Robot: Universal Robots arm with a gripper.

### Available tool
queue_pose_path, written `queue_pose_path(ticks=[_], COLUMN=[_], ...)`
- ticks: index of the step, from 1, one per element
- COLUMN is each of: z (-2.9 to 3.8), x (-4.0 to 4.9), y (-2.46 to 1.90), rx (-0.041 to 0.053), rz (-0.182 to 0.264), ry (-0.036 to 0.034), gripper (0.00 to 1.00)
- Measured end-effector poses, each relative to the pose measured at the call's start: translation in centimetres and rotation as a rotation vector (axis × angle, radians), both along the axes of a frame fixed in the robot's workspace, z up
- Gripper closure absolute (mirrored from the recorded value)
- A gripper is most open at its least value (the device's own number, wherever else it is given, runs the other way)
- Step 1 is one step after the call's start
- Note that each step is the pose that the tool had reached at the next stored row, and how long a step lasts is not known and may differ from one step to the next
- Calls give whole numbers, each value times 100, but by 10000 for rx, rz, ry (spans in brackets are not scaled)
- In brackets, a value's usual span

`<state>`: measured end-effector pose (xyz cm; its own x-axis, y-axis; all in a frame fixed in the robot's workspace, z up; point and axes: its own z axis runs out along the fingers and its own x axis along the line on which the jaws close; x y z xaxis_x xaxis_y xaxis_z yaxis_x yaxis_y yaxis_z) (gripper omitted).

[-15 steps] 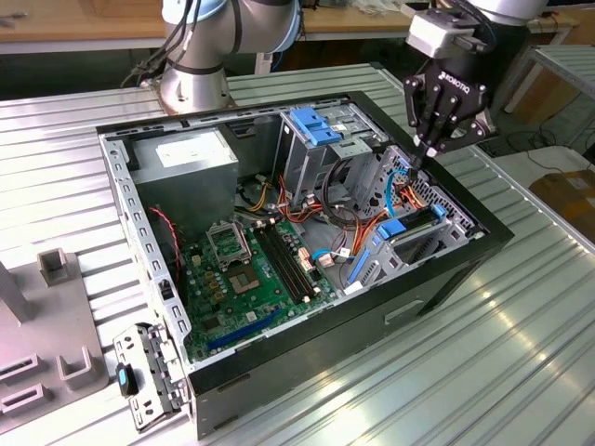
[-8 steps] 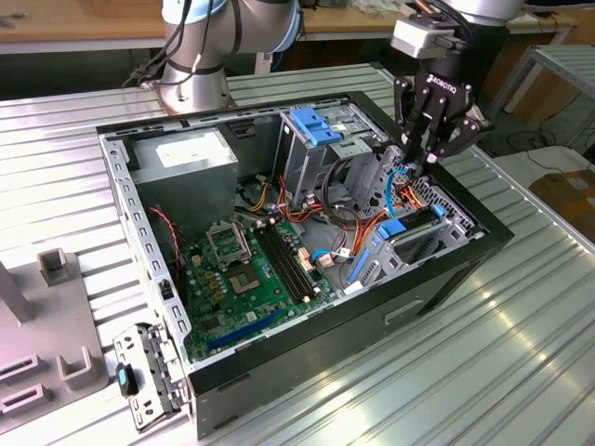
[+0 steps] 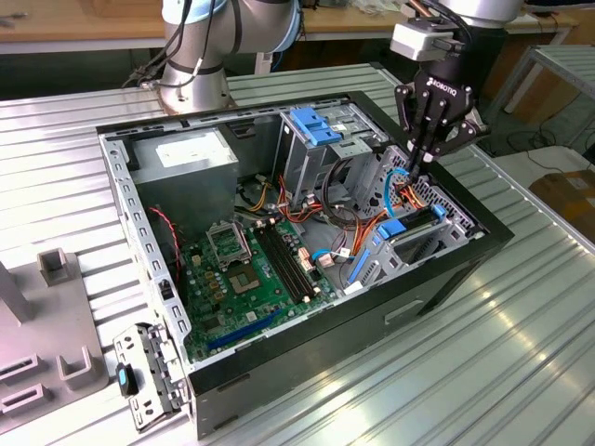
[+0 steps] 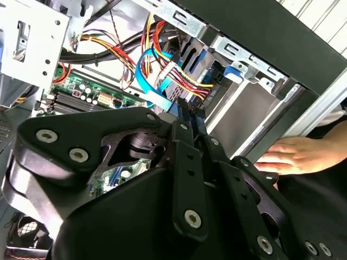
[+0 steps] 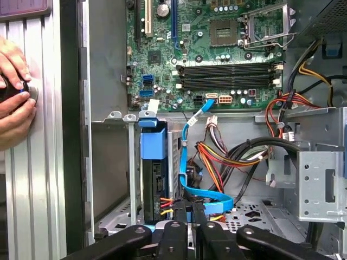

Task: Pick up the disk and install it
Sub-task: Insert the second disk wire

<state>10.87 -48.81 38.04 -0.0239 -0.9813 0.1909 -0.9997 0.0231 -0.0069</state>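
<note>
Disk [image 5: 154,179]: seated on edge in the drive bay of the case, blue rail end [image 5: 153,142] facing the motherboard; red and yellow leads run to its connector end
Gripper [image 5: 188,212]: in the first wrist view, directly over the disk's connector end; fingers [image 5: 179,214] pressed together with no gap visible, pinching a blue flat cable [image 5: 201,196] at that end
Exterior view: gripper [image 3: 417,165] lowered into the bay at the exterior view's right side of the open case [image 3: 316,362]
Motherboard [image 3: 251,274]: on the case floor, well apart from the gripper
Person's hand [image 4: 301,154]: resting on the table outside the case wall
</note>
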Motion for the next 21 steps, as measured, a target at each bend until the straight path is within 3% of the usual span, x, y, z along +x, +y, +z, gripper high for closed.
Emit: queue_pose_path(ticks=[4,5,8,9,10,11,18,19,21], z=[0,-2,-17,-25,-33,-44,-42,-42,-81], x=[0,-1,-1,-6,-12,-24,-24,-25,-24], y=[-7,-45,-178,-257,-310,-401,-409,-410,-410], rx=[12,125,242,366,532,886,883,883,872], rz=[0,-1,0,0,1,0,0,0,0], ry=[-1,-1,0,-1,0,-1,0,0,0], gripper=[84,84,84,84,84,84,84,76,76])
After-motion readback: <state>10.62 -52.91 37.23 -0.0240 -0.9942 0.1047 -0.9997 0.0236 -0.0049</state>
